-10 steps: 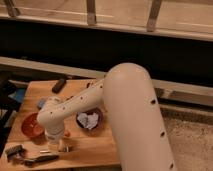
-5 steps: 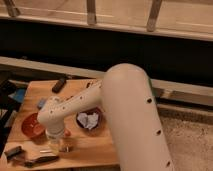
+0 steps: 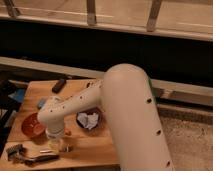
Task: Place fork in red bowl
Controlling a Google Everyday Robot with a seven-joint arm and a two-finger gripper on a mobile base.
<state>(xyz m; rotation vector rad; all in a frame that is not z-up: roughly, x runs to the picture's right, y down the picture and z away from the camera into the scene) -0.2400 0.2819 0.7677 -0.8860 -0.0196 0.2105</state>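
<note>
Light wooden table (image 3: 107, 150): near edge close under gripper (image 3: 54, 146). Left edge just past round orange-red shallow bowl (image 3: 31, 126). Thick white arm (image 3: 125, 115) covers right side. Gripper low over near-left table, just near-right of bowl; spread or pressed together: cannot tell. Slim silver metal fork (image 3: 42, 159), seemingly, flat at near edge, outside bowl.

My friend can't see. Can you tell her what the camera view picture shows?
A big white robot arm reaches down to a wooden table, its gripper hanging close to a red bowl. A dark bowl sits on the gripper's other side.
</note>
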